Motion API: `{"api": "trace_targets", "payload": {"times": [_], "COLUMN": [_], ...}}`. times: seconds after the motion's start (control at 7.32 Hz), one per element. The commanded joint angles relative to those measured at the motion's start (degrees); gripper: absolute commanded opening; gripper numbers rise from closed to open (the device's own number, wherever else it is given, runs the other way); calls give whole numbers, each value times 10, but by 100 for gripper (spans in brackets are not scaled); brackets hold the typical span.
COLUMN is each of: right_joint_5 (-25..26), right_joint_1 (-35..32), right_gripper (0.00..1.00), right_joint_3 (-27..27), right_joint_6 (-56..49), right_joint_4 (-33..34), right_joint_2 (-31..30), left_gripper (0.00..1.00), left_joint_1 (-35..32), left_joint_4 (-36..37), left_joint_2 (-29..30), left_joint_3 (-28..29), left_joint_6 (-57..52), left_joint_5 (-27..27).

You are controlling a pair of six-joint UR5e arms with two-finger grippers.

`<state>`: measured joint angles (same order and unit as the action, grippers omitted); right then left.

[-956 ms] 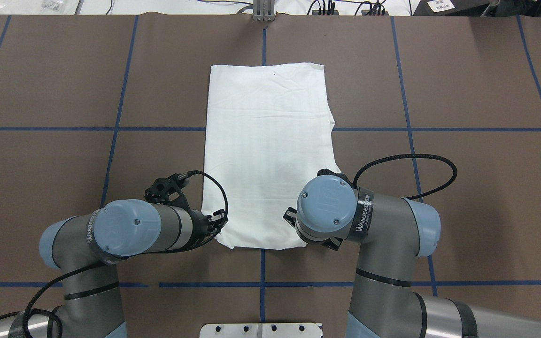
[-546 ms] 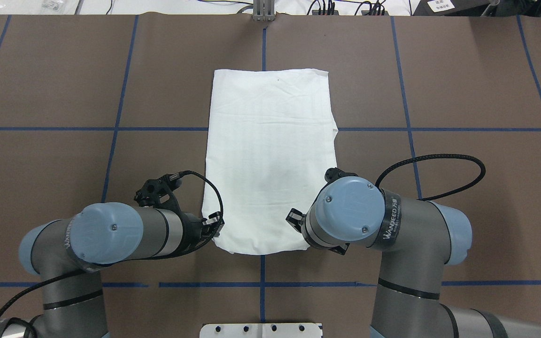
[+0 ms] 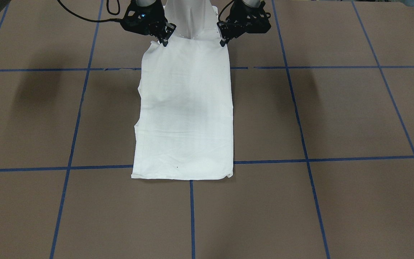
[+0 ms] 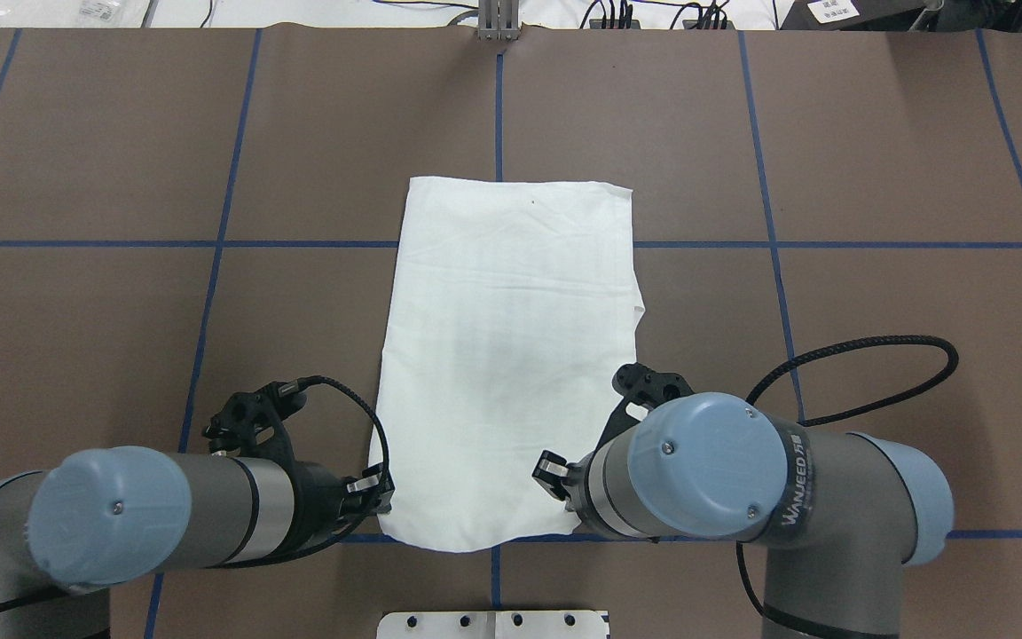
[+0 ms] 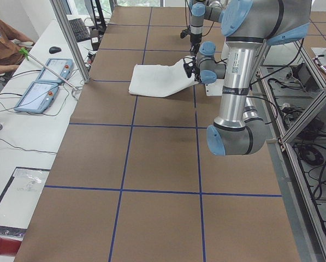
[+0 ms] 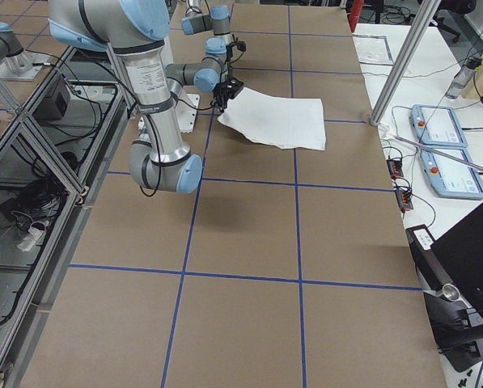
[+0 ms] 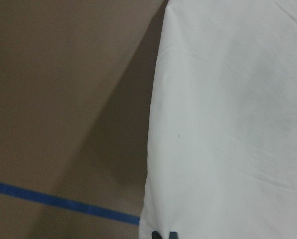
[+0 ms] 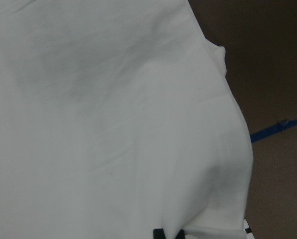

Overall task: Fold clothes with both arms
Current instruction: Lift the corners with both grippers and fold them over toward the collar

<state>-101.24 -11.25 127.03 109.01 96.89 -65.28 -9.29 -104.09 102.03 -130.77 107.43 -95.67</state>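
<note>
**Front-facing view:** a brown table crossed by blue tape lines carries the white shirt. It is folded into 1 long strip running away from the robot. The right gripper and left gripper sit at the strip's 2 robot-side corners, each touching the cloth.

**Overhead view:** a white plate lies at the table edge, just behind the shirt's near hem. A blue joint cover hides much of the right gripper. The left one meets the hem's left corner, the right one its right corner, and the hem sags slightly between them.

**Left side view:** a person sits at a side bench with 2 teach pendants, well apart from the shirt. The shirt's robot-side end rises off the table to the near gripper.

**Wrist views:** cloth fills most of both. At the bottom edge of the left one, 2 black fingertips stand nearly together, pinching the shirt's edge. The right one shows the same pinch on its corner.
</note>
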Motion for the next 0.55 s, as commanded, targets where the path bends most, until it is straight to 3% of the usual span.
{"api": "trace_targets", "payload": {"times": [0.0, 0.41], "right_joint_5": [6, 0], "right_joint_1": [1, -103], "right_gripper": [0, 0], "right_joint_3": [7, -63], "right_joint_6": [-8, -38], "right_joint_4": [-3, -32], "right_joint_2": [0, 20], "left_gripper": [0, 0], "left_joint_1": [15, -119], "left_joint_4": [42, 35], "left_joint_2": [11, 112], "left_joint_3": [-31, 80], "left_joint_6": [2, -13], "left_joint_5": [-3, -4]}}
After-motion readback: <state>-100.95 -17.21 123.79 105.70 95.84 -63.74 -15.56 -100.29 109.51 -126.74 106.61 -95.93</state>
